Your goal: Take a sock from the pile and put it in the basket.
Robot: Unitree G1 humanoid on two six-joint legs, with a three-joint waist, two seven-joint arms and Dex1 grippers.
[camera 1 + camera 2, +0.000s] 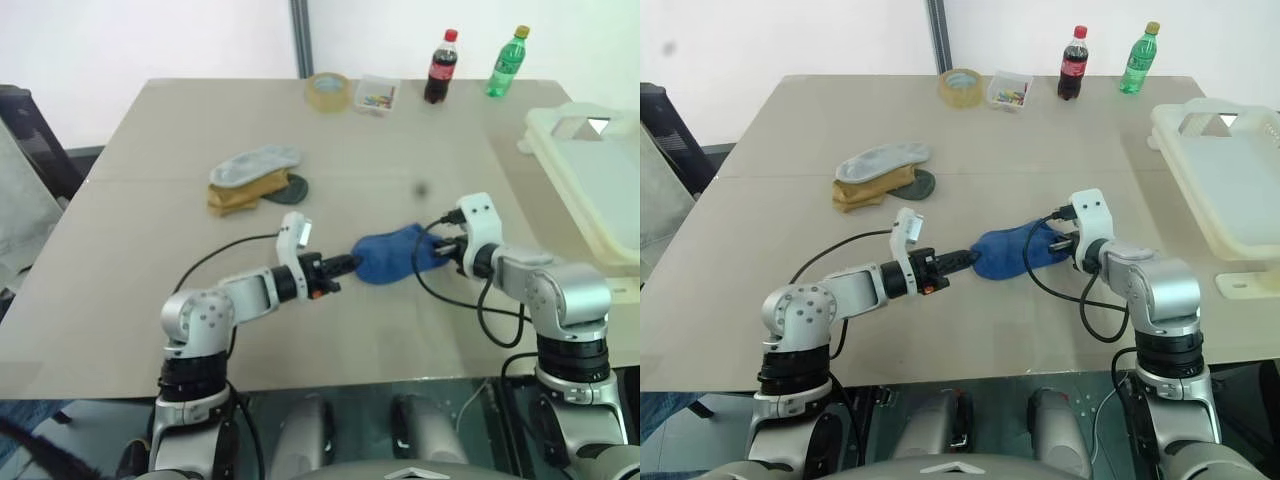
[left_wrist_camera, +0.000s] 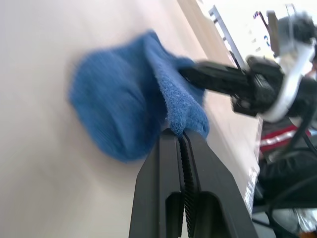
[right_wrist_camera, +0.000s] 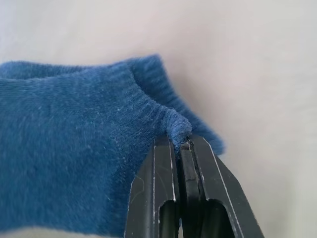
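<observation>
The blue sock (image 1: pixel 388 255) sags slack between my two grippers at the middle of the table. My left gripper (image 1: pixel 350 264) is shut on its left end; in the left wrist view its jaws pinch the sock's (image 2: pixel 124 109) edge. My right gripper (image 1: pixel 436 247) is shut on the right end, clamping the cuff (image 3: pixel 173 124). The pile (image 1: pixel 255 180) of grey, mustard and dark socks lies further back on the left. The cream basket (image 1: pixel 590 170) stands at the table's right edge.
At the far edge of the table (image 1: pixel 150 300) stand a roll of tape (image 1: pixel 328 91), a small clear box (image 1: pixel 377 96), a cola bottle (image 1: pixel 441 67) and a green bottle (image 1: pixel 507 62). A dark chair (image 1: pixel 30 140) stands at the left.
</observation>
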